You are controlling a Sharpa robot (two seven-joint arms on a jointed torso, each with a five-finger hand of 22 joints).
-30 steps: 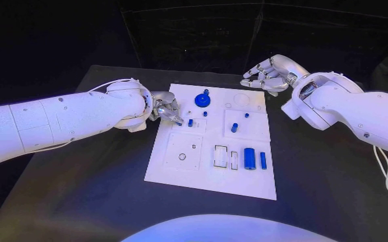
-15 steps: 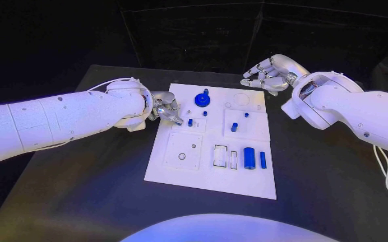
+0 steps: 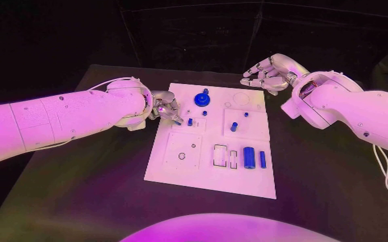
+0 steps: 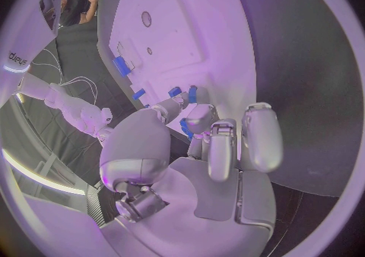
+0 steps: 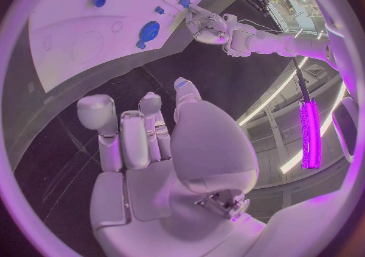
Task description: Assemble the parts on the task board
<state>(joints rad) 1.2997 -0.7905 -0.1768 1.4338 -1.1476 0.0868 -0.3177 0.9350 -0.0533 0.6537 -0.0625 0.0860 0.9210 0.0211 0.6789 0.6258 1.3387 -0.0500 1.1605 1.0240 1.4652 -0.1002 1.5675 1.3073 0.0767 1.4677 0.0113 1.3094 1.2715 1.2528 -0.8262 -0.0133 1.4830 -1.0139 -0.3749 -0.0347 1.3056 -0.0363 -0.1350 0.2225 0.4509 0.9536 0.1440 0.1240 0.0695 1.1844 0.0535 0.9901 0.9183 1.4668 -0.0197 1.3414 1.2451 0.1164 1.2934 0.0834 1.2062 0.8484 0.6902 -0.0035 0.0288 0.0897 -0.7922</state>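
The white task board [image 3: 212, 172] lies mid-table. At its left edge my left hand [image 3: 165, 110] pinches a small blue part [image 4: 185, 128] between thumb and fingertip, just left of a blue peg [image 3: 190, 122] standing in the board. A blue gear-like disc [image 3: 202, 100] sits near the far edge, and more short pegs [image 3: 234, 127] stand near the middle. A blue cylinder [image 3: 250, 158] and a thin blue bar [image 3: 263, 159] lie at the near right, beside two narrow slots [image 3: 220, 156]. My right hand [image 3: 267, 77] hovers beyond the far right corner, fingers apart, holding nothing.
The black table [image 3: 89, 191] has free room on both sides of the board and in front of it. A raised square with a small hole [image 3: 182, 156] sits at the board's near left. Dark walls stand behind the table.
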